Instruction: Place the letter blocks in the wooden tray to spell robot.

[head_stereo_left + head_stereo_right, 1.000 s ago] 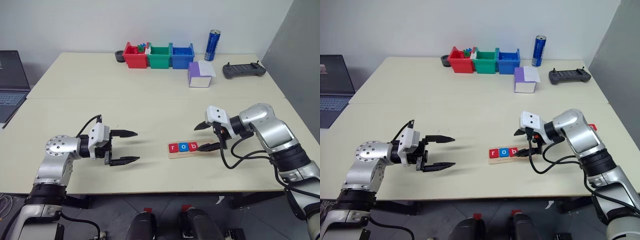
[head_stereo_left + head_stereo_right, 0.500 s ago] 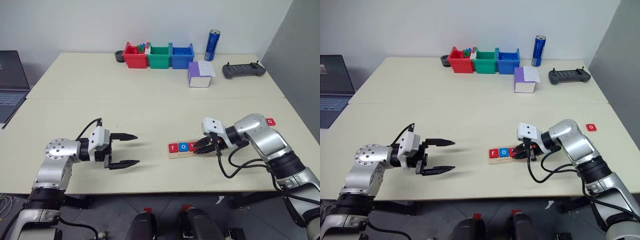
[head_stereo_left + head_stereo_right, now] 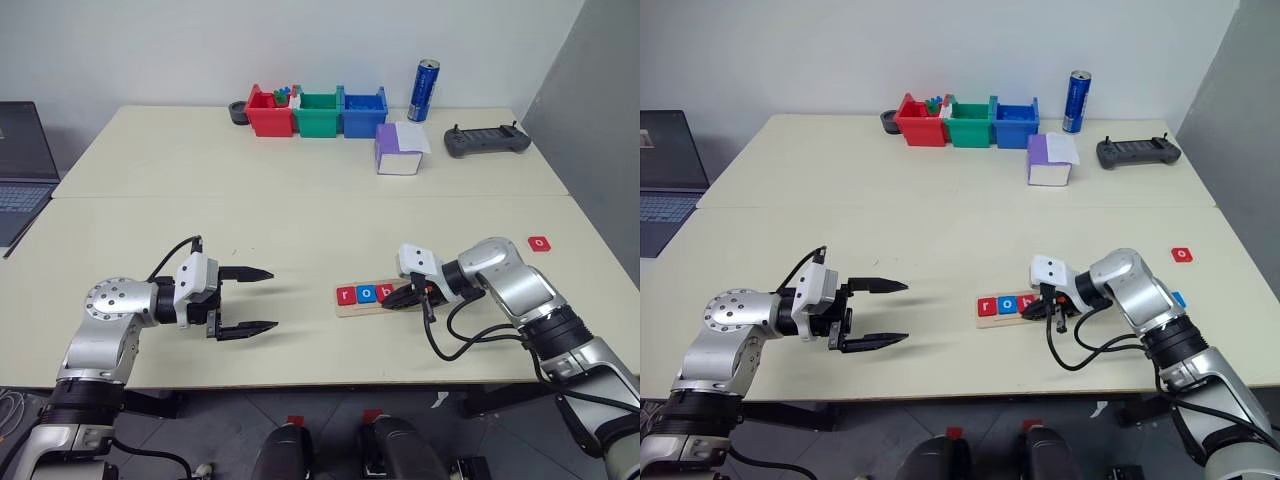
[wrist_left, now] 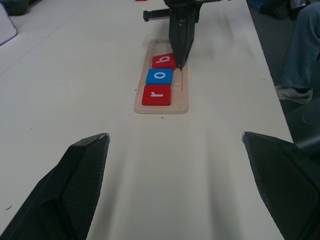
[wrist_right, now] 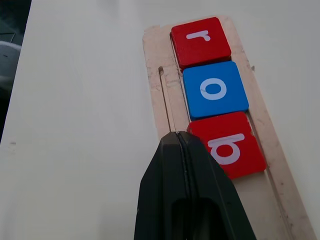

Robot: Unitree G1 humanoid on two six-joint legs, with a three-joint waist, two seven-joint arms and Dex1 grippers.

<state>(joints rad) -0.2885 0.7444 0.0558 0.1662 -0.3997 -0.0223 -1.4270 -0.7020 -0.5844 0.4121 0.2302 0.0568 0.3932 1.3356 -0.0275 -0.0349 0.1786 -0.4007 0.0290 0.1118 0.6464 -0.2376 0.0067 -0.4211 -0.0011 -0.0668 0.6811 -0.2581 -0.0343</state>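
Observation:
The wooden tray (image 3: 347,309) lies near the table's front edge, right of centre. Three letter blocks sit in a row at its left end: a red r (image 3: 346,295), a blue o (image 3: 366,294) and a red b (image 5: 227,144). My right gripper (image 5: 176,135) is shut with nothing in it, its tip down on the tray's rail right beside the b. Another red o block (image 3: 539,243) lies on the table far to the right. A blue block (image 3: 1178,298) peeks out behind my right arm. My left gripper (image 3: 272,298) hovers open and empty, well left of the tray.
Red (image 3: 269,110), green (image 3: 319,112) and blue bins (image 3: 363,110), a blue can (image 3: 425,90), a purple-and-white box (image 3: 400,149) and a grey controller (image 3: 486,141) stand at the back. A laptop (image 3: 20,170) sits far left. A person's leg (image 4: 305,45) is beyond the table's edge.
My right gripper has shut and sunk from above the tray's right part down onto the tray beside the b block. The left gripper stayed open in place.

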